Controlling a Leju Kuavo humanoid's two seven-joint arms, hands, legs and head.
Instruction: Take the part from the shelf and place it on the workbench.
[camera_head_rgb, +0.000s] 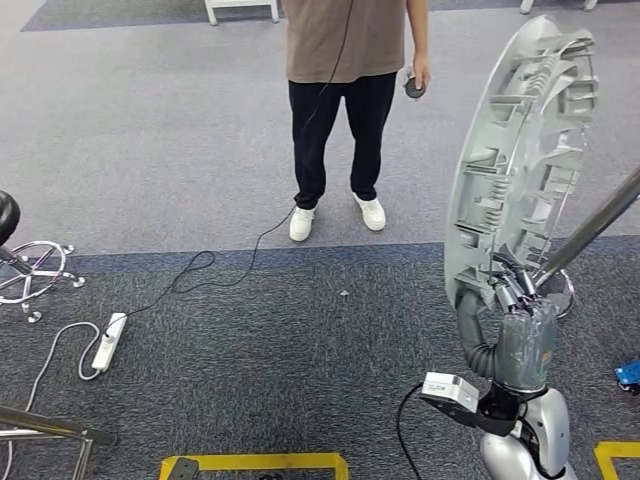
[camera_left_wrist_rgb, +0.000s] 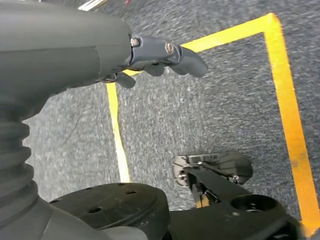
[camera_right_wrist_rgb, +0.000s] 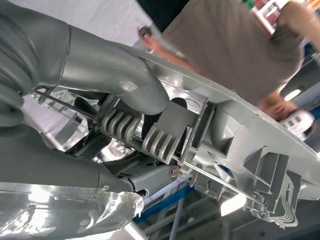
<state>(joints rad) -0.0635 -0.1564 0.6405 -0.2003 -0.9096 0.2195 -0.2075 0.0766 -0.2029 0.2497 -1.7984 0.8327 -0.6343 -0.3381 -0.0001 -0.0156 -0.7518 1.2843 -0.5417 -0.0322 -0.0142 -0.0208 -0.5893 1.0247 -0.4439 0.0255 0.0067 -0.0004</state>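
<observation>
The right robot hand (camera_head_rgb: 521, 325) grips the grey part (camera_head_rgb: 521, 160) at its lower edge; keep it upright while carrying. The left robot hand (camera_left_wrist_rgb: 151, 60) hangs apparently empty, fingers loosely apart.

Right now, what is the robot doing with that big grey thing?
The right robot hand is holding a big grey ribbed part up in the air by its lower edge. No shelf or workbench is in sight, so the part is not set down yet. The left robot hand holds nothing and hangs over carpet with yellow tape. A person stands in front on the carpet, holding a small dark object.
</observation>
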